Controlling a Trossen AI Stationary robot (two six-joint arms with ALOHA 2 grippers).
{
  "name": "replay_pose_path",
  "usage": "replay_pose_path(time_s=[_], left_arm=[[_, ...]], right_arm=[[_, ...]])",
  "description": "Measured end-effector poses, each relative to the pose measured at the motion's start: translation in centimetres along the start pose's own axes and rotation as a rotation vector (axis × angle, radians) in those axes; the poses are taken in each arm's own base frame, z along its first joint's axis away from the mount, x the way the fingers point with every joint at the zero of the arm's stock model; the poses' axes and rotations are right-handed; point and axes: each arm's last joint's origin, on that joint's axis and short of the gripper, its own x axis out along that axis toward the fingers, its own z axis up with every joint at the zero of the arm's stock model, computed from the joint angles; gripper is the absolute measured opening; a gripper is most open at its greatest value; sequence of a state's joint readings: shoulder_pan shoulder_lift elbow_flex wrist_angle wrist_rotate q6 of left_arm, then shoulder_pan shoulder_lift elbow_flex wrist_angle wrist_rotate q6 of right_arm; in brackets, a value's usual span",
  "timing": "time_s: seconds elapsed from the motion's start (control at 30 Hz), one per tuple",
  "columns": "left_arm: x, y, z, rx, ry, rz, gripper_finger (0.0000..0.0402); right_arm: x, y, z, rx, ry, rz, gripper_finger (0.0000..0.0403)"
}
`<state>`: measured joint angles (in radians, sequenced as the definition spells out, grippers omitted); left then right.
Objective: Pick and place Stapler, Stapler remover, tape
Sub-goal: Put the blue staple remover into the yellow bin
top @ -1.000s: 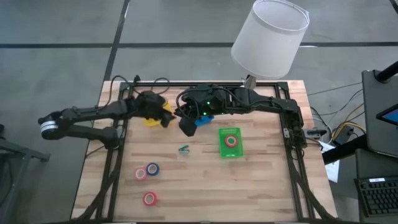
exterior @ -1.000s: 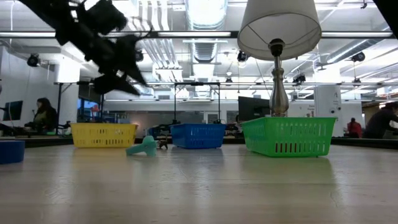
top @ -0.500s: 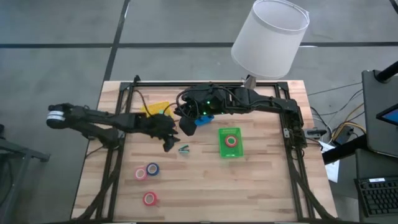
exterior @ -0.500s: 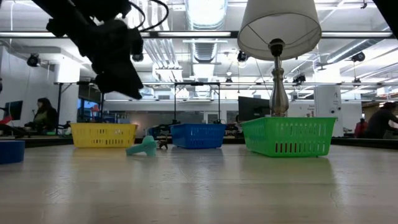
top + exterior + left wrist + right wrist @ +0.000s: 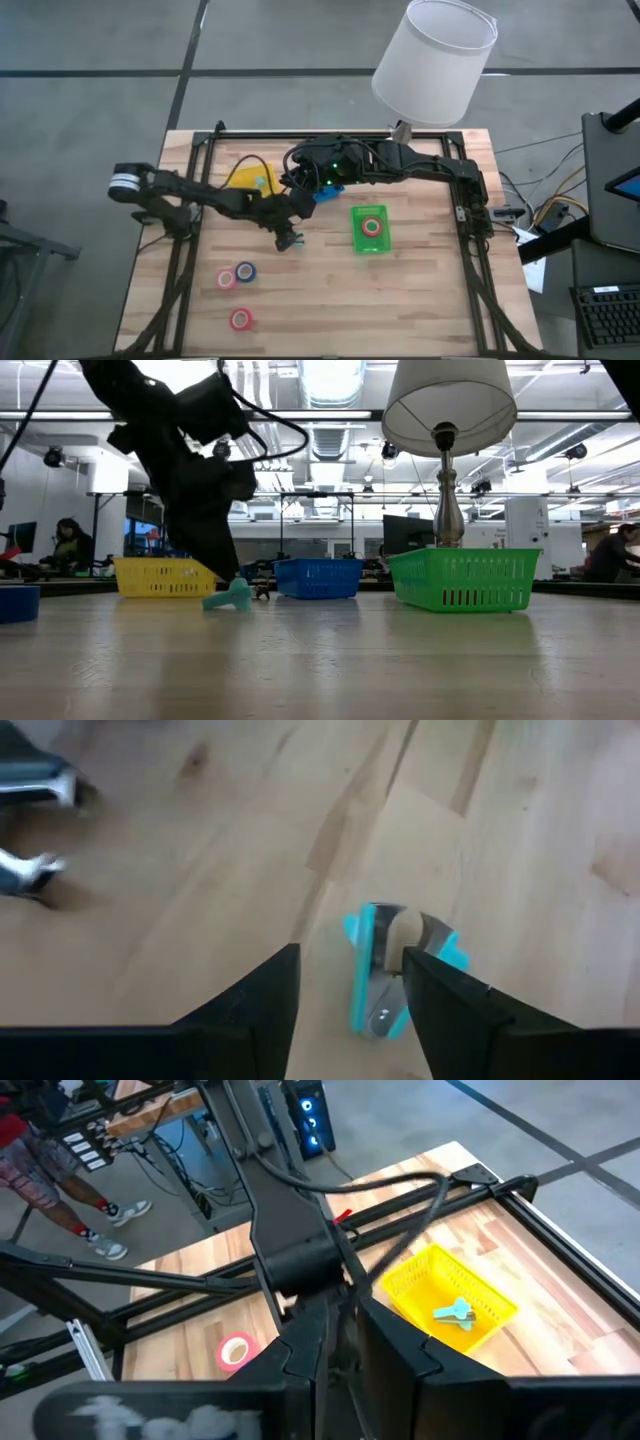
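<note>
The teal stapler remover (image 5: pixel 380 975) lies flat on the wooden table, near its middle; it also shows in the low view (image 5: pixel 232 598). My left gripper (image 5: pixel 352 952) is open and low over it, one finger beside it, the other over part of it; I cannot tell whether they touch it. In the high view my left gripper (image 5: pixel 287 237) partly covers the remover. My right gripper (image 5: pixel 300 203) waits above the table by the blue basket (image 5: pixel 328 192), its fingers close together. Pink (image 5: pixel 226 279), blue (image 5: pixel 245 271) and red (image 5: pixel 240 319) tape rolls lie at the near left. No stapler shows.
A yellow basket (image 5: pixel 248 179) with a small teal thing (image 5: pixel 455 1312) in it stands at the far left. A green basket (image 5: pixel 371 229) right of centre holds a red tape roll. A lamp (image 5: pixel 435 60) stands at the far edge. Bare wood lies at the near right.
My left gripper has gone from over the yellow basket toward the table's right and near edge, and down, until it stands low over the stapler remover. The remover has not moved. My right arm has kept still.
</note>
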<state>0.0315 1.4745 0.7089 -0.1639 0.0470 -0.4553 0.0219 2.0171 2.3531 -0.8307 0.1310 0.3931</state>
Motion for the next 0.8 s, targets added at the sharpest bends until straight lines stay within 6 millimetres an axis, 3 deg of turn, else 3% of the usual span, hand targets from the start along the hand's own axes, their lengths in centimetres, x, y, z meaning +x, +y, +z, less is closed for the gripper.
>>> replay_pose_path(time_s=[0.37, 0.67, 0.8], left_arm=[[1.5, -0.4, 0.8, 0.017, 0.022, -0.036, 0.0113], [1.9, -0.4, 0.2, -0.004, 0.088, -0.093, 0.0012], [1.8, -0.5, 0.4, -0.005, 0.078, -0.095, 0.0007]], right_arm=[[0.0, 0.0, 0.0, 0.0, 0.002, -0.001, 0.0052], [0.0, 0.0, 0.0, -0.004, 0.003, -0.001, 0.0052], [0.0, 0.0, 0.0, -0.004, 0.003, -0.001, 0.0052]])
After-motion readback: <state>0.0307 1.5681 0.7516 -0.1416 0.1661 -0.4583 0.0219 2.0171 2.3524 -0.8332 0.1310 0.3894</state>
